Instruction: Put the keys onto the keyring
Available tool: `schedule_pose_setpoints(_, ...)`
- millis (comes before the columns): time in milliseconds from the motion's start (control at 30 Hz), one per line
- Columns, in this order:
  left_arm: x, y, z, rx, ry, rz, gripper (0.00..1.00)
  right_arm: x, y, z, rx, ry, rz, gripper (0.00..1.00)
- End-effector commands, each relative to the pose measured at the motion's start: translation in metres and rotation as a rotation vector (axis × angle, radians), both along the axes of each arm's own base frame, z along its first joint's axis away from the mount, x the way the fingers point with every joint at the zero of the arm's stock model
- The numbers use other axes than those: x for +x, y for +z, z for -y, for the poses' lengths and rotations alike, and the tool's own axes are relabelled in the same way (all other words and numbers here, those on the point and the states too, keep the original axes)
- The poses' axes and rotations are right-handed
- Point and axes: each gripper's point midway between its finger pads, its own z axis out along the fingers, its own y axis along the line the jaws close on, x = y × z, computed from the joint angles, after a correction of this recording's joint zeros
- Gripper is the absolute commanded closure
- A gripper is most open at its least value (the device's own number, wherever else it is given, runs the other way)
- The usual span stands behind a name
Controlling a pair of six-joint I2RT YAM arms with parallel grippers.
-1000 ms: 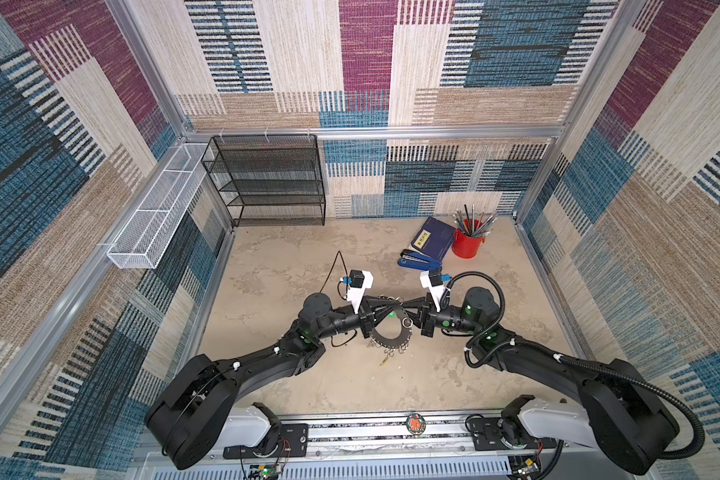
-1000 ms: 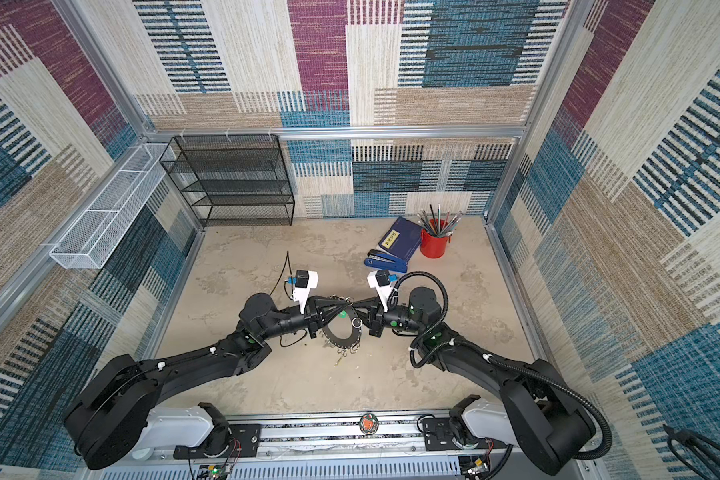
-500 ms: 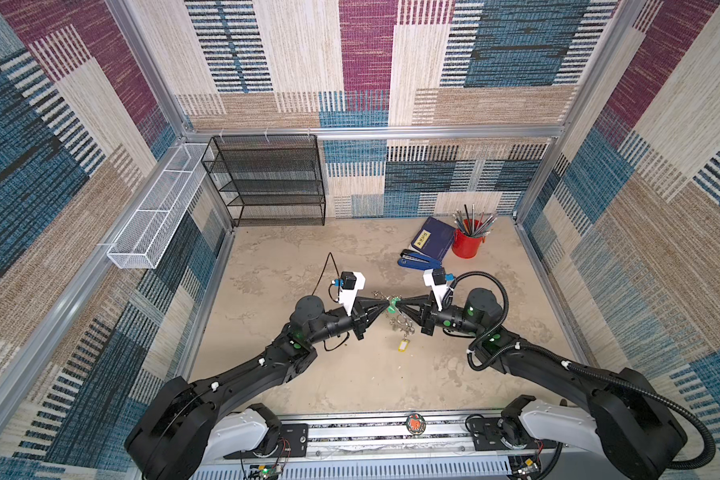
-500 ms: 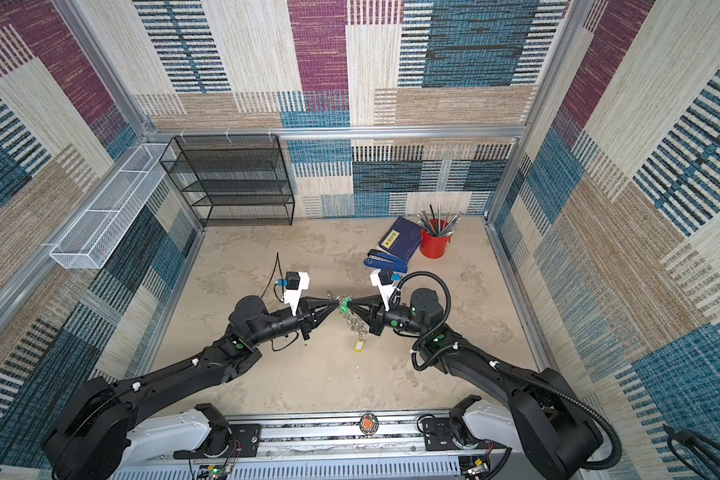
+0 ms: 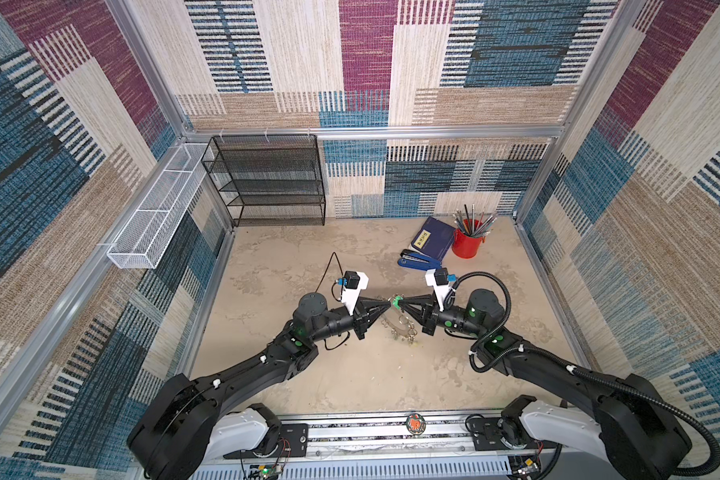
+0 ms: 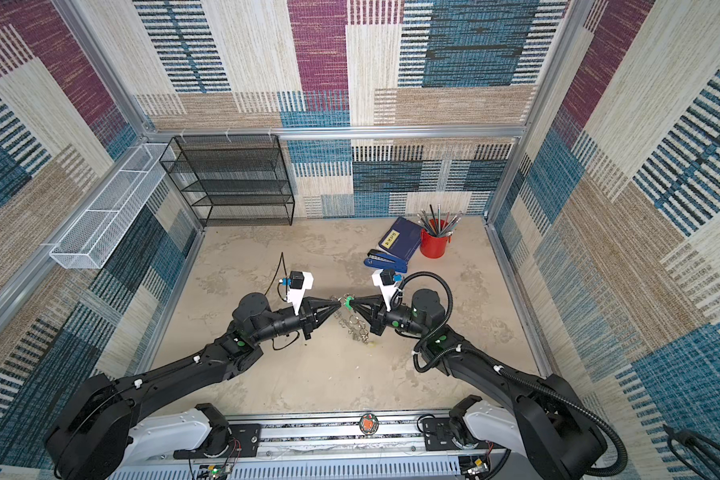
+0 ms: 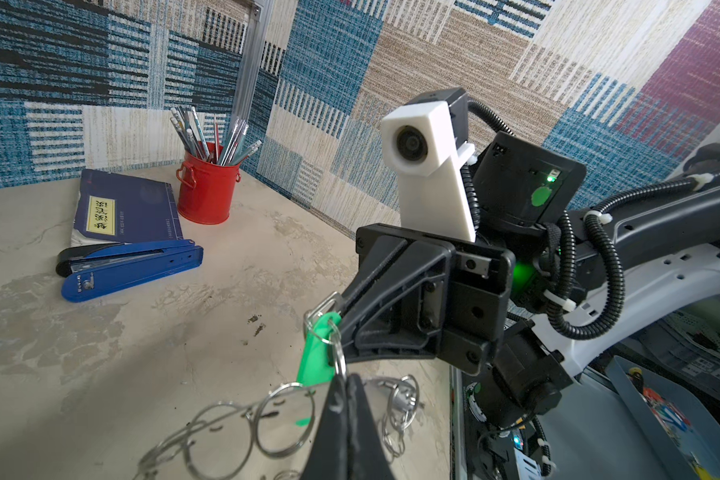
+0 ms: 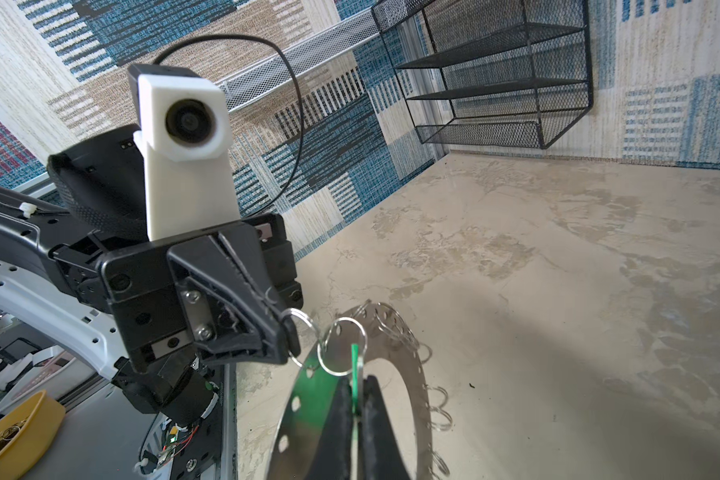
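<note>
Keys: one key's green tag (image 7: 316, 353) hangs in mid-air over the middle of the table (image 5: 350, 257), where the two arms meet tip to tip. The metal blade is hard to pick out.
Keyring: the grey holed disc (image 8: 304, 419) sits directly under that meeting point, with small split rings (image 7: 275, 419) fanned round its edge. In both top views it shows just below the tips (image 5: 400, 328). Whether its lower edge rests on the table cannot be told.
Left jaws: pressed fully together on a thin split ring (image 8: 298, 336) at the disc's rim, apparently to hold that ring still and clear of the table.
Right jaws: pinched tight on the flat of the green tag. This looks like the sensible handle, since the tag is broader and less slippery than the wire ring (image 8: 341, 345) it carries.
Why face to face: with the tips nose to nose, each wrist camera looks straight at the other arm's work, and the two rings sit side by side, touching or nearly so.
Step in hand: by the look of it, working the key's ring onto the held split ring. Whether the two are already linked cannot be made out.
Risk: the wire is thin and springy, so a small twist could let a ring slip out.
Background: a blue stapler (image 5: 420, 261), a dark notebook (image 5: 433, 239) and a red pencil cup (image 5: 468, 245) stand well apart at the back. A black mesh shelf (image 5: 275, 183) stands against the wall.
</note>
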Motion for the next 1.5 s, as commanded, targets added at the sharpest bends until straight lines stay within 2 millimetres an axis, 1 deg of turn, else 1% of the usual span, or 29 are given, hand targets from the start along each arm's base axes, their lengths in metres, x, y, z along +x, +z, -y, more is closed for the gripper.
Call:
schedule_pose_setpoints(0, -0.006, 0.006, 0.004, 0.006, -0.050, 0.044, 1.00, 0.008, 0.001, 0.001, -0.009, -0.040, 0.013, 1.00)
schedule_pose_setpoints(233, -0.003, 0.003, 0.006, 0.019, -0.045, 0.040, 1.00, 0.006, 0.000, -0.002, -0.017, -0.028, 0.016, 1.00)
schedule_pose_setpoints(433, -0.004, 0.003, 0.004, 0.026, -0.039, 0.041, 1.00, 0.008, 0.001, 0.000, -0.011, -0.050, 0.014, 1.00)
schedule_pose_setpoints(633, -0.011, 0.006, -0.001, 0.030, -0.040, 0.048, 1.00, 0.022, -0.005, 0.011, -0.030, -0.150, -0.017, 1.00)
schedule_pose_setpoints(667, -0.006, 0.005, -0.004, 0.033, -0.008, 0.050, 1.00, 0.024, -0.005, 0.012, -0.030, -0.160, -0.019, 1.00)
schedule_pose_setpoints(767, -0.008, 0.008, -0.006, 0.030, -0.002, 0.061, 1.00, 0.027, -0.007, 0.017, -0.030, -0.181, -0.034, 1.00)
schedule_pose_setpoints(833, -0.009, 0.000, -0.008, 0.051, -0.002, 0.033, 1.00, 0.031, -0.009, 0.020, -0.031, -0.204, -0.042, 1.00)
schedule_pose_setpoints(967, -0.010, -0.002, -0.010, 0.052, 0.010, 0.031, 1.00, 0.037, -0.011, 0.029, -0.028, -0.246, -0.060, 1.00)
schedule_pose_setpoints(1100, -0.011, -0.004, -0.011, 0.052, 0.013, 0.025, 1.00, 0.044, -0.015, 0.036, -0.043, -0.298, -0.068, 0.94)
schedule_pose_setpoints(1167, -0.010, -0.004, -0.011, 0.048, 0.014, 0.025, 1.00, 0.044, -0.015, 0.036, -0.045, -0.298, -0.068, 0.86)
schedule_pose_setpoints(1467, -0.010, -0.003, -0.011, 0.044, 0.015, 0.023, 1.00, 0.046, -0.013, 0.042, -0.047, -0.341, -0.064, 0.77)
